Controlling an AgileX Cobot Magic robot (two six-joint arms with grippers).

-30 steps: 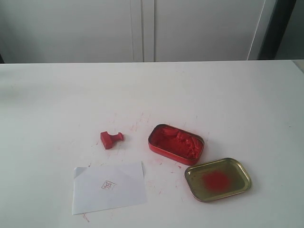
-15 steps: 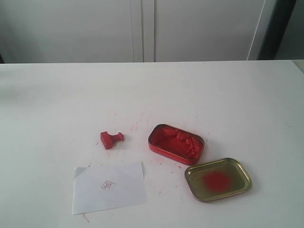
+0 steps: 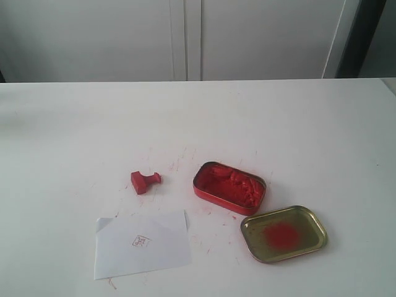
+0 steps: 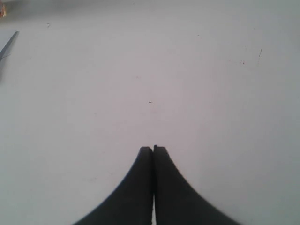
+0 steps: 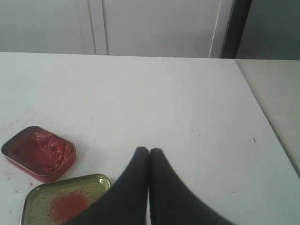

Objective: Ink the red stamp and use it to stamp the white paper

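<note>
Both of your grippers are closed and empty: the left gripper (image 4: pixel 153 149) hangs over bare white table (image 3: pixel 74 136) with its black jaws pressed together, and the right gripper (image 5: pixel 149 151) is just as tightly shut, near the gold tin lid (image 5: pixel 65 199). Neither arm shows in the exterior view, so both are well clear of the work. The small bright red plastic stamp (image 3: pixel 145 180) lies tipped on its side on the table, knob pointing towards the red rounded-rectangular tin of ink paste (image 3: pixel 229 187), and just above the small rectangular white sheet of paper (image 3: pixel 141 244) in that view. Your main risk is the pickup: come down shut and you will shove the stamp away, and gripping the block rather than the knob will likely leave the face crooked for inking. The paste looks lumpy, so a hard press could overload the face and blot the print. The paper is loose and light, with one corner folded; it may slide or lift with the stamp. It already bears a small red imprint (image 3: pixel 141 241), so choose clean space. Nothing lies between stamp and tin, but the lid with its red smear sits just beside the tin, where a right-arm approach could knock it
</note>
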